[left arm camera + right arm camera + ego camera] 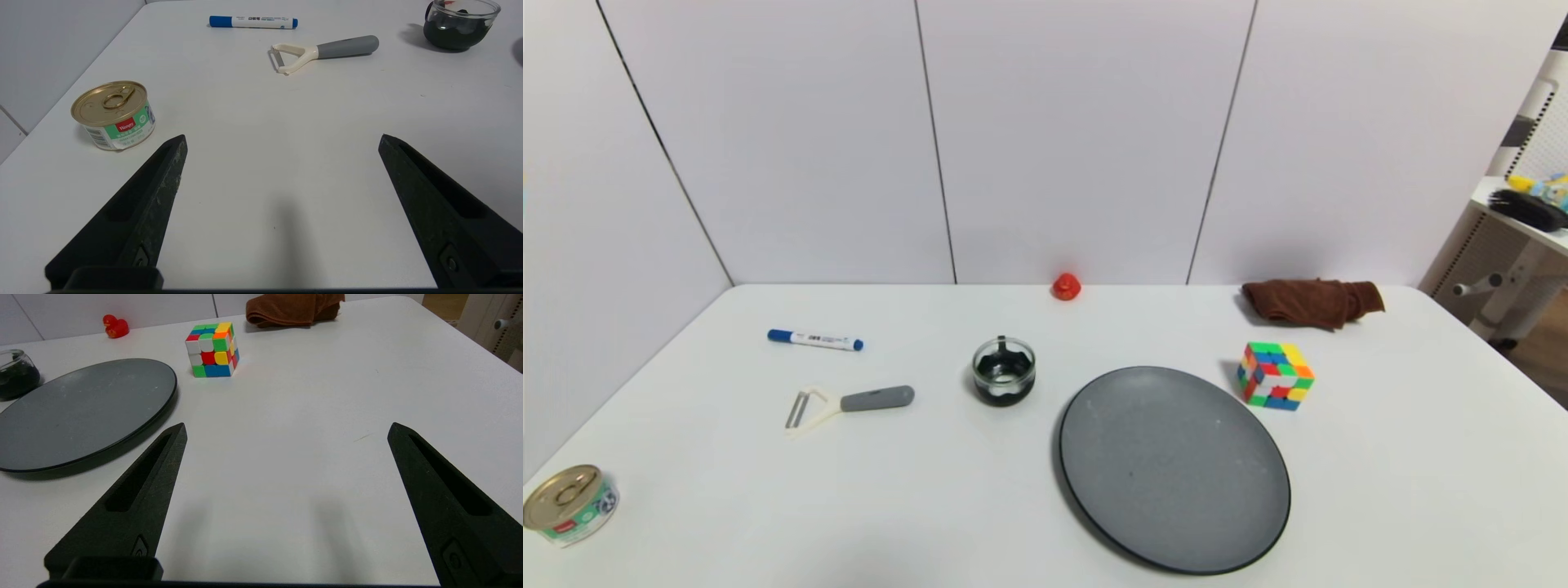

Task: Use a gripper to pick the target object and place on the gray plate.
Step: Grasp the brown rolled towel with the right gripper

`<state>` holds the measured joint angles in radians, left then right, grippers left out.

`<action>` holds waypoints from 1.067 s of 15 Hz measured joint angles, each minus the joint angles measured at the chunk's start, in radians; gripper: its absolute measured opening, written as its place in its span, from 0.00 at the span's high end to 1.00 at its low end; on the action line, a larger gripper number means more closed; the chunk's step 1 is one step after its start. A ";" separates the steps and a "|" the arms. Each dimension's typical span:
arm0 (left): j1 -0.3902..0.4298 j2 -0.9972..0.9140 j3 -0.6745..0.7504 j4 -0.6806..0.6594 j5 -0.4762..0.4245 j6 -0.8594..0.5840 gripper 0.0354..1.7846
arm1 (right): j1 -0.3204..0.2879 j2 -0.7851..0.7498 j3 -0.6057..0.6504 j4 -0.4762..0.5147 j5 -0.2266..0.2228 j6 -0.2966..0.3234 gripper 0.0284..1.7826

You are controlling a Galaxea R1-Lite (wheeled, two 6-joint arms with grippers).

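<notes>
A white table stands against pale wall panels. The brown towel lies bunched at the far right edge, its long side running along the wall, beyond the puzzle cube and gray plate. Left gripper and right gripper hang over bare tabletop, fingers wide apart.

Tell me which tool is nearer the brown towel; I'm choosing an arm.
Right. The right tool has the brown towel ahead, beyond the cube; the left tool faces the peeler, far across.
</notes>
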<state>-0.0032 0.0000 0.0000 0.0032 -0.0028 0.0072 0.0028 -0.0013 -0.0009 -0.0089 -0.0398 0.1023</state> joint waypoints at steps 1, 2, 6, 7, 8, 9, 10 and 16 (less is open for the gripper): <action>0.000 0.000 0.000 0.000 0.000 0.000 0.06 | 0.000 0.000 0.000 0.000 0.000 0.000 0.05; 0.000 0.000 0.000 0.000 0.000 0.000 0.06 | 0.000 0.001 0.000 0.005 0.000 0.000 0.05; 0.000 0.000 0.000 0.000 0.000 -0.001 0.06 | 0.001 0.079 -0.041 0.037 0.007 -0.008 0.05; 0.000 0.000 0.000 0.000 0.000 -0.001 0.06 | 0.003 0.117 -0.079 0.067 0.009 -0.010 0.05; 0.000 0.000 0.000 0.000 0.000 0.000 0.06 | 0.005 0.160 -0.130 0.103 0.013 -0.010 0.05; 0.000 0.000 0.000 0.000 0.000 0.000 0.06 | 0.006 0.210 -0.190 0.144 0.014 -0.011 0.05; 0.000 0.000 0.000 0.000 0.000 0.000 0.06 | 0.007 0.272 -0.265 0.191 0.014 -0.010 0.05; 0.000 0.000 0.000 0.000 0.000 0.000 0.06 | -0.009 0.751 -0.739 0.387 0.023 -0.005 0.05</action>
<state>-0.0032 0.0000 0.0000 0.0032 -0.0028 0.0070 -0.0057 0.7494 -0.7398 0.3777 -0.0168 0.0974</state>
